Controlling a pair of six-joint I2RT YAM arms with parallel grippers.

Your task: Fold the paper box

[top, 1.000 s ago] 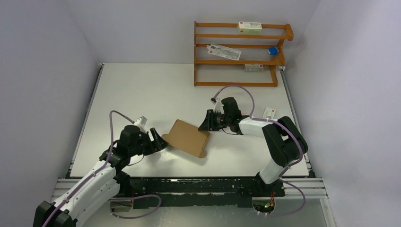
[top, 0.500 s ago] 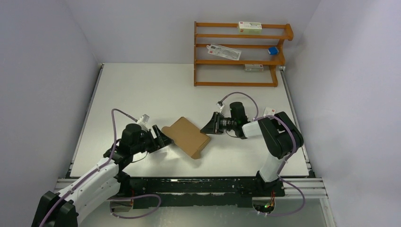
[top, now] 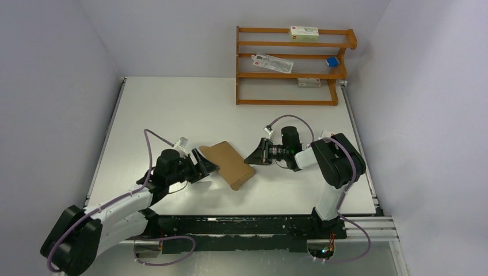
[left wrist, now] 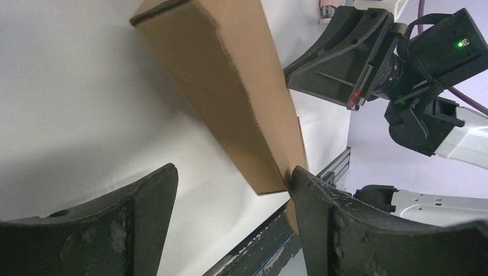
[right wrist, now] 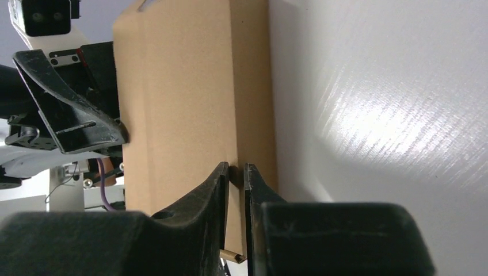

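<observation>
Left: the left end effector point(top: 206, 164) has advanced toward the centre of the counter point(top: 172, 109) over the last second, its arm stretched lower and flatter; its fingers point(left wrist: 144, 201) stand wide apart, gripping nothing, one fingertip at or against the near corner of the paper box point(top: 230, 163), though contact cannot be confirmed.

Centre: the paper box lies on the counter between the two end effectors; in the overhead view it still shows as a broad, tilted panel and has stayed at about the same place; the left wrist view shows two faces meeting along a long crease, with one end not yet closed.

Right: the right end effector point(top: 257, 155) holds much the same place at the box's right edge, while its forearm has drawn back toward its base; in the right wrist view its fingers are nearly together, pinching a thin cardboard edge.

Far right, rear: a wooden rack point(top: 276, 75) stands well apart and is not involved.

Reading: the body appears largely collapsed into shape; the remaining work is judged to be closing the ends, with the pinched edge serving as the anchor.
</observation>
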